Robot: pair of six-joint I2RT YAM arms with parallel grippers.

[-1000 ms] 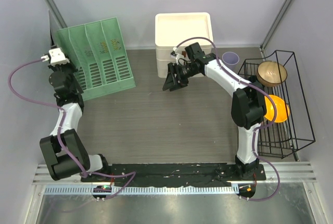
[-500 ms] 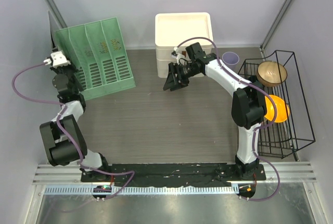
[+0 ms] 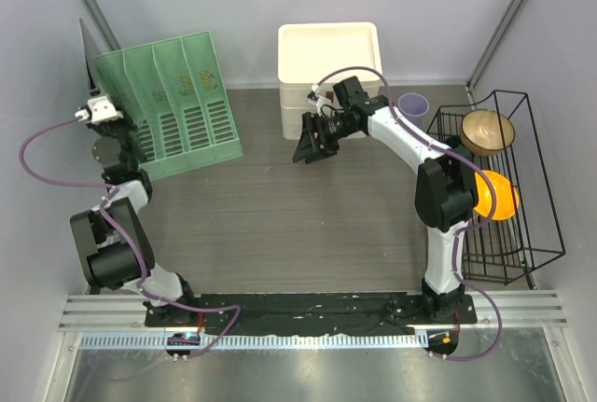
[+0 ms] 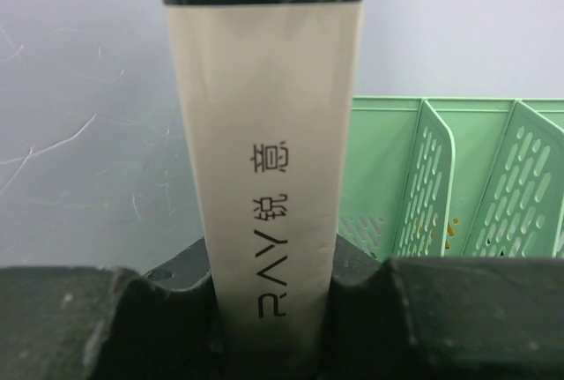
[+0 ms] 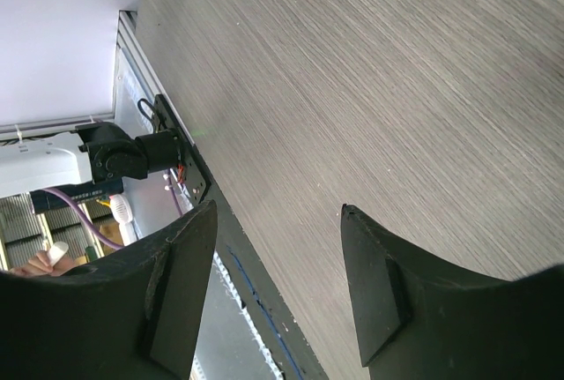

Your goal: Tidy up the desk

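Observation:
My left gripper (image 3: 103,111) (image 4: 273,287) is shut on a black notebook (image 3: 88,51) (image 4: 264,124) with a beige printed spine. It holds the notebook upright on edge at the far left, just left of the green file organiser (image 3: 173,103) (image 4: 458,177). My right gripper (image 3: 312,145) (image 5: 278,221) hangs open over the middle back of the desk (image 3: 280,225) (image 5: 370,89), with nothing between its fingers.
A white box (image 3: 328,57) stands at the back centre, a purple cup (image 3: 413,103) to its right. A black wire rack (image 3: 522,225) on the right holds a wooden bowl (image 3: 488,131) and an orange bowl (image 3: 496,195). The base rail (image 3: 308,307) runs along the front edge.
The left arm has folded back towards the left wall, and the notebook now stands out more above the organiser's left corner. The right arm has not moved.

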